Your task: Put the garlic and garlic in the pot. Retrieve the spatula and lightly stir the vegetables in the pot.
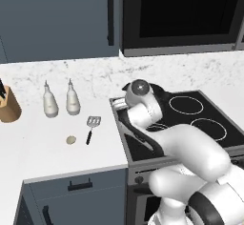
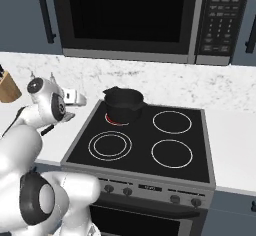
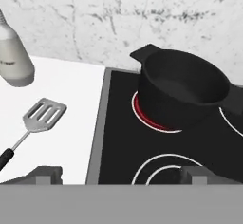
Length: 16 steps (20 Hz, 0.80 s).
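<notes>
Jaws [image 3: 118, 174] stand wide apart and hold nothing; in the hand view we see their two tips low in the picture, one over the white worktop [image 3: 61, 109], the other over the black stove top [image 3: 118, 142]. The spatula [image 3: 35, 123] lies flat on the worktop beside the stove's edge, just ahead of the tip on that side, its slotted head pointing toward the wall. The black pot [image 3: 182, 90] sits further ahead on a glowing red burner [image 3: 142, 116], well apart from the jaws. From the left base view, one garlic [image 1: 71, 139] rests on the worktop just beside the spatula's handle. A white bottle [image 3: 14, 59] stands behind the spatula.
</notes>
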Available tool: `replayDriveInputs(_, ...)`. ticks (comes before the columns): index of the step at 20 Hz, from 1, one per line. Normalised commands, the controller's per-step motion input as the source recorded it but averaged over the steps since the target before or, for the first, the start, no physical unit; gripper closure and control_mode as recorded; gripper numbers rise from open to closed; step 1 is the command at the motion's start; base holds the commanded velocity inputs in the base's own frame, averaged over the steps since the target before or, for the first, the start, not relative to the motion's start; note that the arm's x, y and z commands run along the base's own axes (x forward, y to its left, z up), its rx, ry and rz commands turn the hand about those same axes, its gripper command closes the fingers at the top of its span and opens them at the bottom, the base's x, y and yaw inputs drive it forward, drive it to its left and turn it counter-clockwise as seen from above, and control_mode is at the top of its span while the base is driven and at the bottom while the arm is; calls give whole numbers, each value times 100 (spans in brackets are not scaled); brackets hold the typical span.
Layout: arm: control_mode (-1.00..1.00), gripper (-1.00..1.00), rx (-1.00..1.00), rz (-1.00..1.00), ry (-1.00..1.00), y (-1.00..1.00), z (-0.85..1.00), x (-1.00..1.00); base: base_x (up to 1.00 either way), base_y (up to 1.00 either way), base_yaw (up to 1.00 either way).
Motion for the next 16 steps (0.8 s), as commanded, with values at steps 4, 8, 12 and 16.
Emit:
replayDriveInputs(4,-100,-100,16,0,32,100,5,-83,0,0,0)
replayDriveInputs(8,-100,-100,8,0,28,100,-29,-60,0,0,0)
replayDriveInputs(12,-100,-100,1,0,16,100,-65,-3,0,0,0)
replayDriveInputs(16,-100,-100,0,0,15,100,-36,14,0,0,0)
